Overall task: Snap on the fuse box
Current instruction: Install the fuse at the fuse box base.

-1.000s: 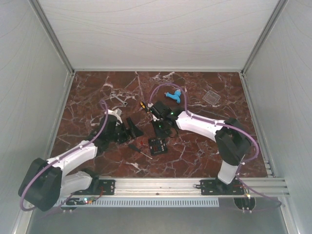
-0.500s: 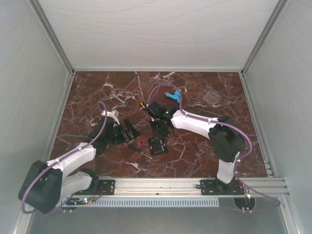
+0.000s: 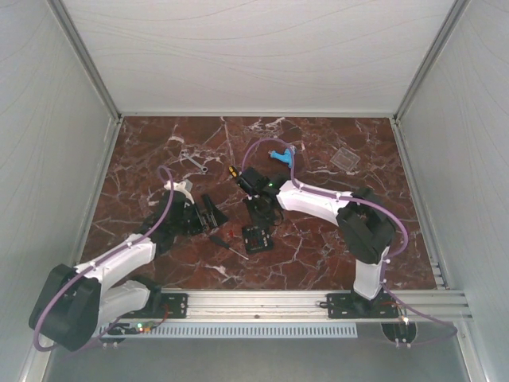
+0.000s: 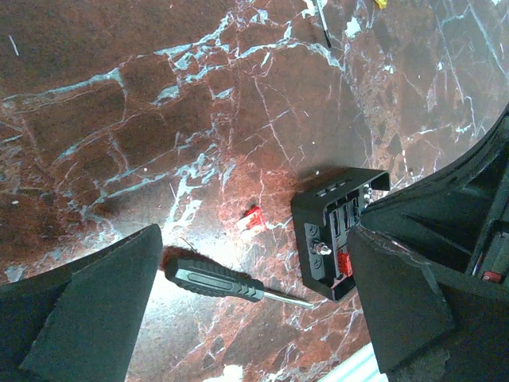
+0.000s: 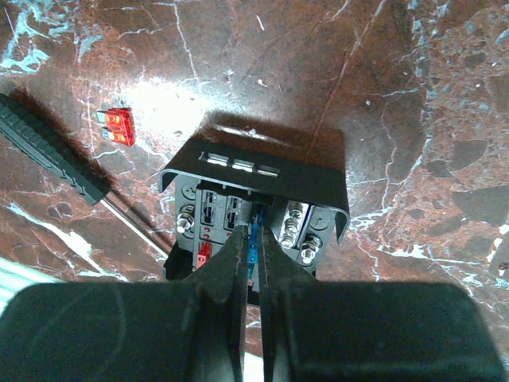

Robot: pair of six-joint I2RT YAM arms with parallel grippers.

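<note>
Plainly, the fuse box (image 5: pixel 254 187) lay open on the marble surface (image 3: pixel 151 147), toward the near middle, just ahead of the metal rail (image 3: pixel 262 301) where my arms were bolted. It was a small square black shell with three pale slots in one wall. Inside were silver screw terminals, one red bit and one blue bit. No cover sat on it. The one clear square cover (image 3: pixel 346 157) lay well apart, near the far right corner.

My right hand (image 5: pixel 250 239) was clenched, fingers pressed together, tips down inside the box right at the blue bit. I could not tell whether that bit was pinched between them. My left hand (image 3: pixel 208 213) was released, jaws spread wide and holding nothing, just left of the box.

Pale walls closed the surface on the left, right and far sides. Bare marble lay open along the far left and in the near right.

By my count there was one fuse box and one clear cover. One loose red fuse (image 4: pixel 254 219) lay on the marble just beside the box. One black-handled screwdriver (image 4: pixel 215 280) lay near it, its shaft pointing at the box. One wrench (image 3: pixel 193 159) lay at the far left, and one light-blue plastic piece (image 3: pixel 280 156) beyond my right hand.
</note>
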